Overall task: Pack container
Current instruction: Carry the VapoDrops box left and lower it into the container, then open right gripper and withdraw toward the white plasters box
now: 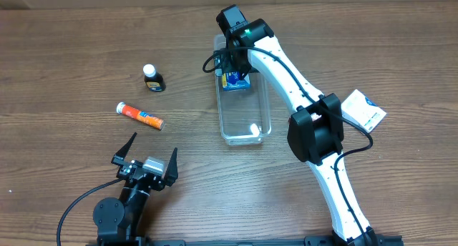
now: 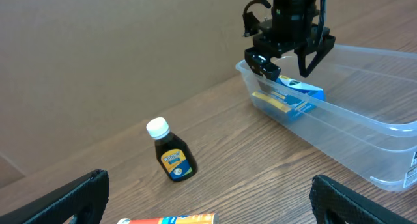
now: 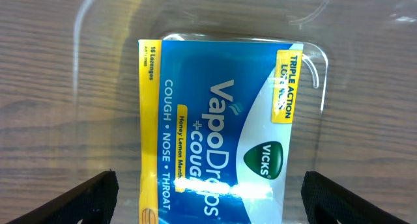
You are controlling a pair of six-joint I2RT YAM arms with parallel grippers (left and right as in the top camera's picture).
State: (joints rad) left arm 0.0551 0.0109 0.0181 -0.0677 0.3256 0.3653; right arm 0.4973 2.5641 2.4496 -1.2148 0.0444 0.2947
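Observation:
The clear plastic container (image 1: 244,121) lies lengthwise at the table's middle; it also shows in the left wrist view (image 2: 365,142). A blue and yellow Vicks VapoDrops box (image 3: 215,129) lies flat in its far end (image 1: 235,81) (image 2: 291,97). My right gripper (image 3: 210,196) hangs open directly above the box, fingers wide on both sides, not touching it (image 2: 287,58). My left gripper (image 2: 208,198) is open and empty near the front edge (image 1: 145,160). An orange tube (image 1: 140,116) and a small dark bottle with a white cap (image 1: 153,79) lie on the table to the container's left.
A white and blue card or packet (image 1: 364,109) lies at the right of the table. The near end of the container is empty. The right arm reaches over the container's right side.

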